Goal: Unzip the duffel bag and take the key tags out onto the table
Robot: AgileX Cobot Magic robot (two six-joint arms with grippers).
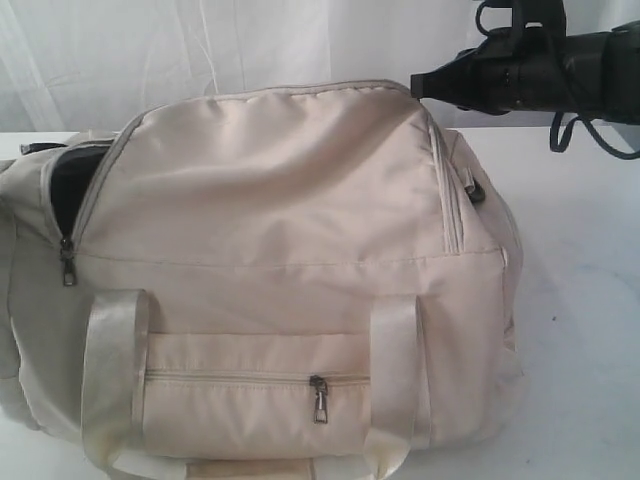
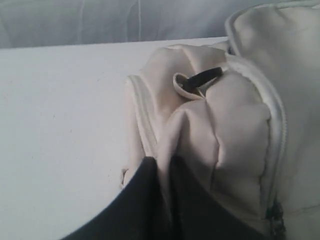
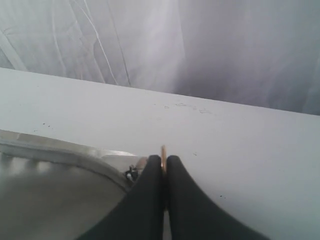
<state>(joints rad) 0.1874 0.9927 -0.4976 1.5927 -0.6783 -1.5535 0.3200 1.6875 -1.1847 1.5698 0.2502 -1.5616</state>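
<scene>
Duffel bag (image 1: 290,230) sits dead centre on the table (image 1: 585,300) and fills most of my exterior view. The main zipper is parted at 9–10 o'clock with dark lining (image 1: 75,185) showing, and its pull (image 1: 68,266) hangs just below the gap. Front pocket zipper (image 1: 250,378) is zipped, at 6.

Left gripper (image 2: 163,162) is slightly open around a fold of the bag's end fabric, near a black ring (image 2: 200,80). Right gripper (image 1: 428,88) is at 1 o'clock, tip touching the bag's top corner. Its fingers (image 3: 145,195) are pressed together with a thin coppery sliver (image 3: 163,151) at the tips; I can't tell what it is.

In the way: webbing handles (image 1: 112,380) draped down the front at 5 and 7, and an arm cable (image 1: 590,145) looping at 2.

Bare table runs from 2 to 4. The bag runs off frame at 6 and 9. White curtain (image 1: 250,50) at 12.
</scene>
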